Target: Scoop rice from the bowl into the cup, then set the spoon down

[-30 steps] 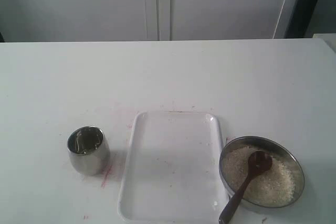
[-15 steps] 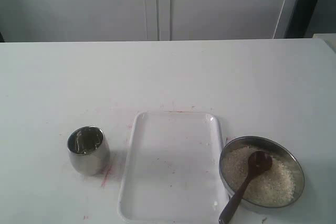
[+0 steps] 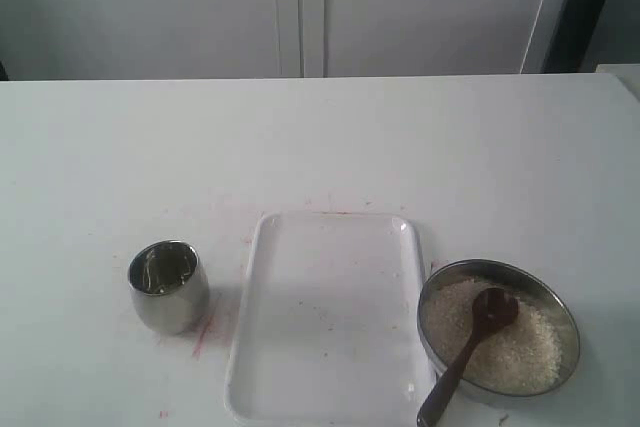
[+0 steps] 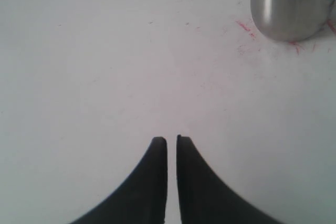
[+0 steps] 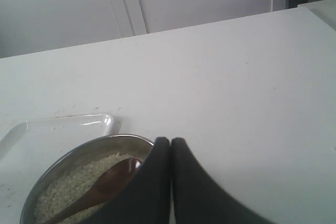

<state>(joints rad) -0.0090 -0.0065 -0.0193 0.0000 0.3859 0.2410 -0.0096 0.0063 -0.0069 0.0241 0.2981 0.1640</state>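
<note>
Exterior: cup [image 3: 168, 287] upright, left of tray [image 3: 325, 347], apart from it. Bowl [image 3: 562, 299] just right of tray, rice [image 3: 525, 347] inside. Spoon [image 3: 470, 342] head on rice, handle over rim by tray's near corner. No arm in shot.

Left wrist: left gripper [image 4: 171, 140] jaws nearly together, empty, over bare table [image 4: 79, 77]; cup untouched.

Right wrist: right gripper [image 5: 170, 141] jaws closed, empty, by bowl rim, tray beyond. Likely step: grasp spoon. Open jaws first, grip handle mid-length, lift level, don't nudge bowl.
</note>
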